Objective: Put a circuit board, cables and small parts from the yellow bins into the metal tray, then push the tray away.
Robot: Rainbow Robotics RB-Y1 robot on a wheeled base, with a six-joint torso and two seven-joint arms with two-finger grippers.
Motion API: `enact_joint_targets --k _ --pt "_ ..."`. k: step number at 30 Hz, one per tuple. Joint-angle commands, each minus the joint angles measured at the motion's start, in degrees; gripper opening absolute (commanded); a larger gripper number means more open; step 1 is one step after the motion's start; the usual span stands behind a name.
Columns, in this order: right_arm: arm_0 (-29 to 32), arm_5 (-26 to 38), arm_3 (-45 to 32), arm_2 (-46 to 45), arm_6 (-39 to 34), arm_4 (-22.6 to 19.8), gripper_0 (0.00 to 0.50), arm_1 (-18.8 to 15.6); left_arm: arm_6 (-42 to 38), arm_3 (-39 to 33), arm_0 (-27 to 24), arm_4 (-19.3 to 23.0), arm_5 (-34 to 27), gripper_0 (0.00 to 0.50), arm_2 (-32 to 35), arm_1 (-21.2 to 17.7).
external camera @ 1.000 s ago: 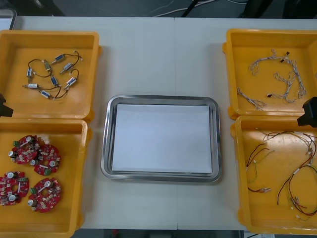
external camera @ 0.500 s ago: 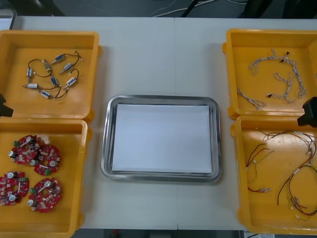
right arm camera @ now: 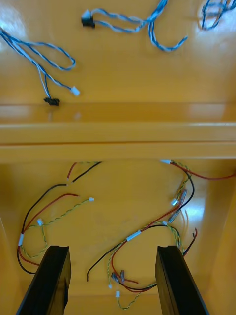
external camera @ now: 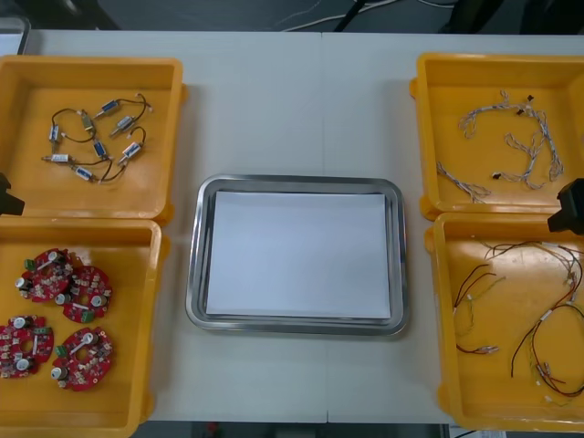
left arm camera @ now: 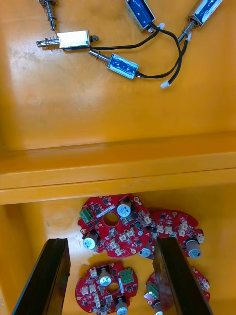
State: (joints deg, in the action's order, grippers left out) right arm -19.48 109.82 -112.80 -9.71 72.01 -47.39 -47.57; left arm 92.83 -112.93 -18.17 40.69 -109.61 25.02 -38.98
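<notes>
4 red boards [external camera: 88,294] lie flat in the near left bin [external camera: 82,228], likely light, stiff, with fragile parts on top; best pinched by the rim. left gripper [left arm camera: 110,243] hangs above them wide open, empty; right gripper [right arm camera: 113,251] likewise over limp cables [right arm camera: 133,236].

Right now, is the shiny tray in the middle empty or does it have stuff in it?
Empty. The metal tray holds nothing on its white inside; the circuit boards lie in a yellow bin.
</notes>
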Motion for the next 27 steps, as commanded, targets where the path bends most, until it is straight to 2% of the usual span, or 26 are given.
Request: enact_joint_targets --k 1,8,17,27 --pt "3.74 0.18 -0.49 -1.37 -0.38 -0.07 0.500 1.42 -5.20 0.08 3.31 0.36 -0.39 0.500 0.74 -1.27" --pt "3.92 0.18 -0.49 -3.48 -2.58 0.72 0.500 1.42 -5.64 -0.10 3.67 0.62 -0.39 0.500 -1.11 -3.29" --pt "6.47 0.18 -0.49 -5.67 -15.23 0.64 0.500 1.42 -5.82 -0.10 2.87 2.47 -0.39 0.500 1.17 -4.35" --pt "11.48 -1.10 -0.49 -7.78 -30.88 1.16 0.500 1.42 -6.52 -1.06 8.59 4.84 -0.39 0.500 5.22 -4.52"
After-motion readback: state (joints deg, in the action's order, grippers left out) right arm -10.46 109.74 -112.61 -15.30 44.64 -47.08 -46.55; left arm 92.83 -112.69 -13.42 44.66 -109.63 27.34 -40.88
